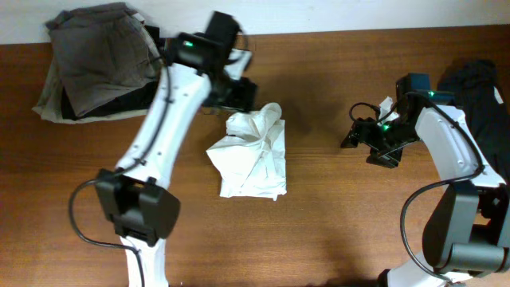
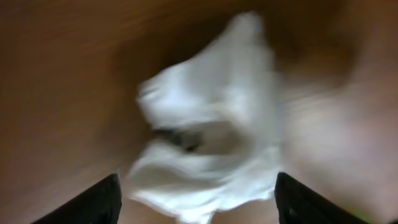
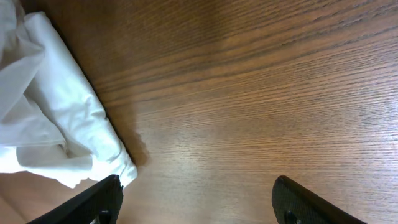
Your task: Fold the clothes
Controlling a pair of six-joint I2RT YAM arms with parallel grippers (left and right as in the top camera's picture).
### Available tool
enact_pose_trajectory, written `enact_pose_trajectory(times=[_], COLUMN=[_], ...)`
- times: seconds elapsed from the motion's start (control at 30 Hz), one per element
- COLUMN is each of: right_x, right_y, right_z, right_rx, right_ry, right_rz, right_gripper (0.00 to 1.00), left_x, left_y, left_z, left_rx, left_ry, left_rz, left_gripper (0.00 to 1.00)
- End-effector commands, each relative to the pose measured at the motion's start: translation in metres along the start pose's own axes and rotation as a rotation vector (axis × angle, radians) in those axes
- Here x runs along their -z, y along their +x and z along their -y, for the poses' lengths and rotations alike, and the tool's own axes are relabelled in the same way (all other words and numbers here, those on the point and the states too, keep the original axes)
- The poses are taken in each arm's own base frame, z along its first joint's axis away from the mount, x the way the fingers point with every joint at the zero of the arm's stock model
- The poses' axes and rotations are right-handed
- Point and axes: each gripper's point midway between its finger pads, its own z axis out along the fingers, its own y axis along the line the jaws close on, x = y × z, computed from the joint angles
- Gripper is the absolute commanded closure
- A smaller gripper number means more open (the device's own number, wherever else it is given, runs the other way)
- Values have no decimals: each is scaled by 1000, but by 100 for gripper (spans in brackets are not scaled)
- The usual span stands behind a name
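Observation:
A crumpled white garment [image 1: 253,153] lies bunched on the brown table [image 1: 335,231], near its middle. It shows blurred in the left wrist view [image 2: 211,130] and at the left edge of the right wrist view [image 3: 50,118]. My left gripper [image 1: 243,94] hovers just behind the garment's far end, jaws open [image 2: 196,202] and empty. My right gripper [image 1: 362,142] is to the right of the garment, apart from it, open [image 3: 196,202] and empty above bare wood.
A pile of grey and dark clothes [image 1: 100,60] lies at the back left corner. A dark garment [image 1: 478,92] lies at the right edge, behind the right arm.

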Motion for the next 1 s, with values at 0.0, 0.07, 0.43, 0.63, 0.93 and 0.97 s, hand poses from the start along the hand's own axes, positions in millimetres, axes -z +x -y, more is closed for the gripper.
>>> enact_pose_trajectory(times=[0.0,0.07,0.43,0.63,0.93,0.97], right_x=[4,4,4,4,4,4], right_y=[0,-1,0,-1,-1,-1], right_z=[-4,-4,-5,-5,-5,-5], right_rx=[36,37,37,37,38,38], right_ry=[7,6,3,3,2,2], right_rz=[15,17,15,16,18,18], right_gripper=[19,19,19,19,19,19], left_x=[-1,-2,-44,-83,-99,-100], left_y=[29,39,67,103,100,98], left_z=[-54,-70,-44,-44,-23,-18], left_rx=[75,95,105,157,136,123], left_ry=[-43,-28,354,387,480,487], left_rz=[-143,-191,-314,-419,-379,-369], left_gripper=[21,21,1,1,3,5])
